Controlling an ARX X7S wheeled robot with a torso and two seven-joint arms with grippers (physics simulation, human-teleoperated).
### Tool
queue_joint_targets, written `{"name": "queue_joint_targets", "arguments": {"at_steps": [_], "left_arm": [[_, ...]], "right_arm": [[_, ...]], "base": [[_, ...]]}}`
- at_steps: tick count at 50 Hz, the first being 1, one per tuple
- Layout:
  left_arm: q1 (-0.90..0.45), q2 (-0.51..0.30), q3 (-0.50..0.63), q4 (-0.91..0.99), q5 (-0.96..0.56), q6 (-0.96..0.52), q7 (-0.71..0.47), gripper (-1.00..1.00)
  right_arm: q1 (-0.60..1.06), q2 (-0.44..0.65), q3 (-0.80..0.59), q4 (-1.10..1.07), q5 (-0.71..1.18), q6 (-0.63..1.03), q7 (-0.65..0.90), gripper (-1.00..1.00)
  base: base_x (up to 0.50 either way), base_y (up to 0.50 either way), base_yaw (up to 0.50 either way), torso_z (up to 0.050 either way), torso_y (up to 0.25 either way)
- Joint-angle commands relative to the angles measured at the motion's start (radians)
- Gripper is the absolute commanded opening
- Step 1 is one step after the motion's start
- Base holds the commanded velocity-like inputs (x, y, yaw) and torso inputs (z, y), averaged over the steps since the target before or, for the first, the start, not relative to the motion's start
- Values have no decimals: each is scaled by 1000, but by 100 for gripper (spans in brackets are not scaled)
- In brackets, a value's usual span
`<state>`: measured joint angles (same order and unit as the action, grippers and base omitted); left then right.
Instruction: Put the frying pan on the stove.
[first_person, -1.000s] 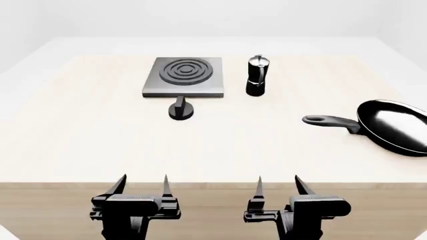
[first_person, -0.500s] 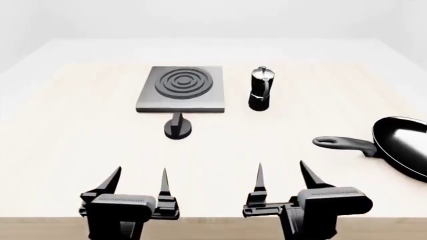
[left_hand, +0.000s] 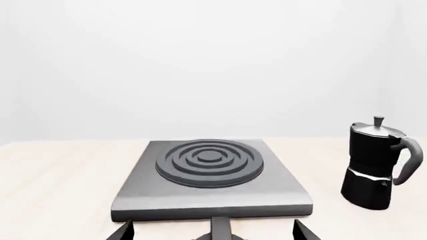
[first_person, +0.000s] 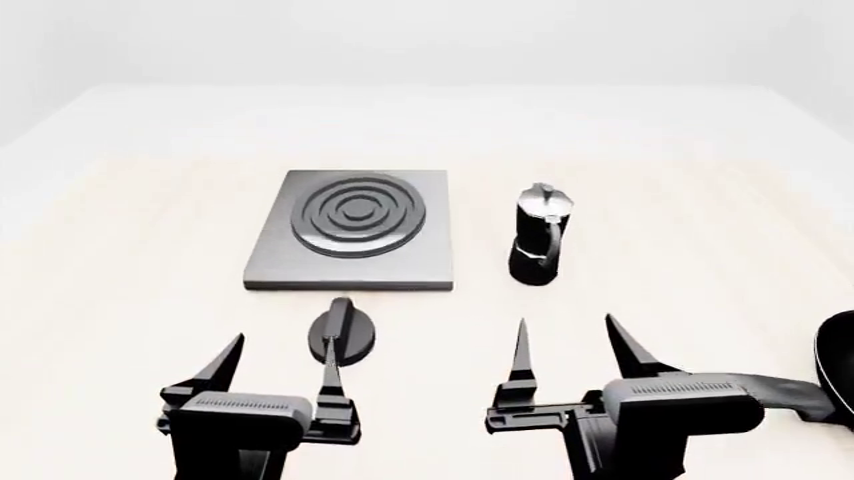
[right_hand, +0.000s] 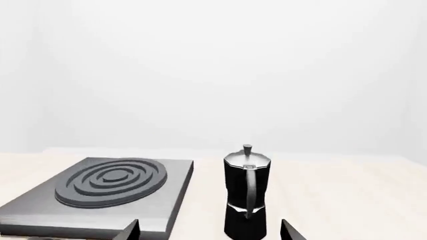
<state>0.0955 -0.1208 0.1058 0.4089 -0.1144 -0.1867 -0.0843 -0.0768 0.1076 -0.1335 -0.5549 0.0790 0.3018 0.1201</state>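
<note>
The grey stove (first_person: 354, 235) with dark concentric rings lies flat on the table ahead; it also shows in the left wrist view as the stove (left_hand: 210, 175) and in the right wrist view as the stove (right_hand: 107, 192). Only a sliver of the frying pan (first_person: 841, 370) shows at the head view's right edge, its black handle (first_person: 794, 392) running behind my right gripper. My left gripper (first_person: 276, 365) is open and empty, short of the stove. My right gripper (first_person: 577, 350) is open and empty, left of the pan's handle.
A black-and-silver moka pot (first_person: 541, 235) stands upright right of the stove, also the moka pot (left_hand: 377, 167) and the moka pot (right_hand: 247, 200). A small black round knob (first_person: 342, 332) sits in front of the stove, close to my left gripper's inner finger.
The head view has moved forward over the table: stove, moka pot and knob sit lower and nearer. The pan is now almost out of view at the right edge. Both grippers stay open.
</note>
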Motion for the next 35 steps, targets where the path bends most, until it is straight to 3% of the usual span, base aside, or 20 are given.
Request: {"name": "queue_joint_targets", "arguments": {"at_steps": [1,21,35], "left_arm": [[4,-14,13,6,-12,-1,-11,100],[7,-32,28,5,-26,4,-30,100],[10,-42,39,-3,-31,16,-41,100]], "right_arm": [[-1,14,-7,-14,10,9,21,100],[13,29,-8,-30,33,33,55,100],[73,-29,73,-134,54,213,215,100]], "base": [[500,0,0,0,0],[497,0,0,0,1],[0,0,0,0,0]]}}
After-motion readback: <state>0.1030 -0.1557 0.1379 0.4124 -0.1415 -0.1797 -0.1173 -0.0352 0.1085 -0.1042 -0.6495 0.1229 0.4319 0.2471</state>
